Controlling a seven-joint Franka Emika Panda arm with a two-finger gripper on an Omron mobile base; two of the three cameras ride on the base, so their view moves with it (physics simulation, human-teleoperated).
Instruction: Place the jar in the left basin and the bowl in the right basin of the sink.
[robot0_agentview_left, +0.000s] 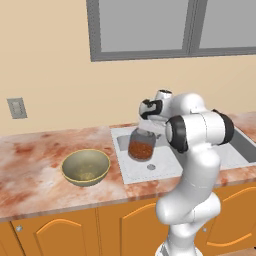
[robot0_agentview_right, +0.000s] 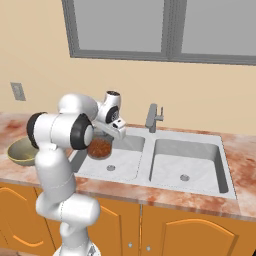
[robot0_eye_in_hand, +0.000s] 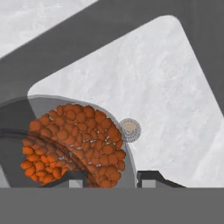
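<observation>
The clear glass jar (robot0_agentview_left: 141, 145) of reddish-brown granules hangs tilted in the air over the left basin (robot0_agentview_left: 136, 171), with my gripper (robot0_agentview_left: 144, 131) shut on its top. From the right side the jar (robot0_agentview_right: 101, 148) and gripper (robot0_agentview_right: 106, 136) sit above the near-left part of the left basin (robot0_agentview_right: 126, 161). Looking down the hand, the jar (robot0_eye_in_hand: 74, 140) fills the lower left between my gripper's (robot0_eye_in_hand: 109, 179) tips, with the basin floor (robot0_eye_in_hand: 153, 87) and its drain (robot0_eye_in_hand: 130, 130) below. The olive-tan bowl (robot0_agentview_left: 86, 167) rests upright on the counter left of the sink. The right basin (robot0_agentview_right: 186, 159) is empty.
An angular grey faucet (robot0_agentview_right: 152, 118) stands behind the divider of the sink. A marbled reddish counter (robot0_agentview_left: 30, 165) runs left of the sink, with a wall outlet (robot0_agentview_left: 16, 108) above it. A window (robot0_agentview_right: 150, 27) is on the wall behind, and orange cabinets are below.
</observation>
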